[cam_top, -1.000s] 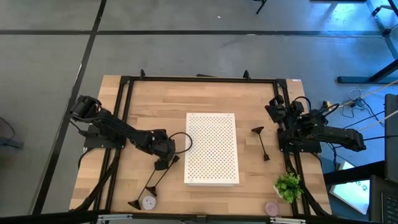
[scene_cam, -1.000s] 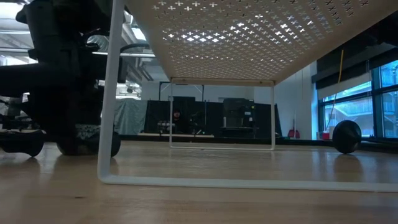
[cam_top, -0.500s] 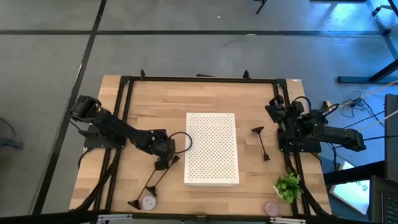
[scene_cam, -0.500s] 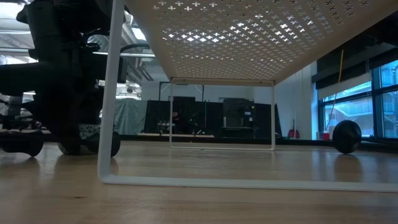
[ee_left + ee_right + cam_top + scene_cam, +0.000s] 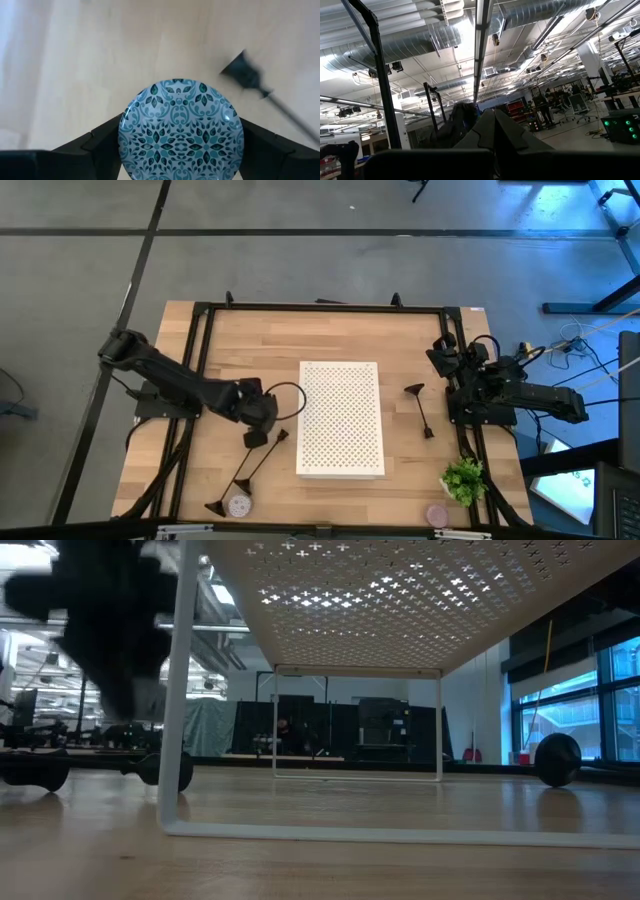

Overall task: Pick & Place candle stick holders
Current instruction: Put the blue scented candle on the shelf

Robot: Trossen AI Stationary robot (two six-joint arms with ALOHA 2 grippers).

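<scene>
Jaws of the left gripper [image 5: 256, 435] are closed partway, one finger on each side of a round disc with a blue-green pattern [image 5: 181, 135], which they hold off the counter [image 5: 240, 350]; I cannot tell whether this disc belongs to a holder. Compared with a moment ago the left arm has risen and drawn slightly toward the far side, so it looks like a lift just after a grasp. That would mean a carry comes next, though the candle stick holders themselves are not yet moved. Two holders lie tipped on the near left of the counter, their cups just beside the left gripper and their bases by a small pale disc [image 5: 238, 505] at the near edge. A third holder [image 5: 421, 412] lies right of the white perforated rack [image 5: 341, 420]. The right gripper [image 5: 443, 360] waits at the right edge with its jaws closed and empty. Open counter lies far of the left gripper. The rack's edge is close on its right and the black frame rail [image 5: 200, 360] is on its left, so room is narrow sideways.
</scene>
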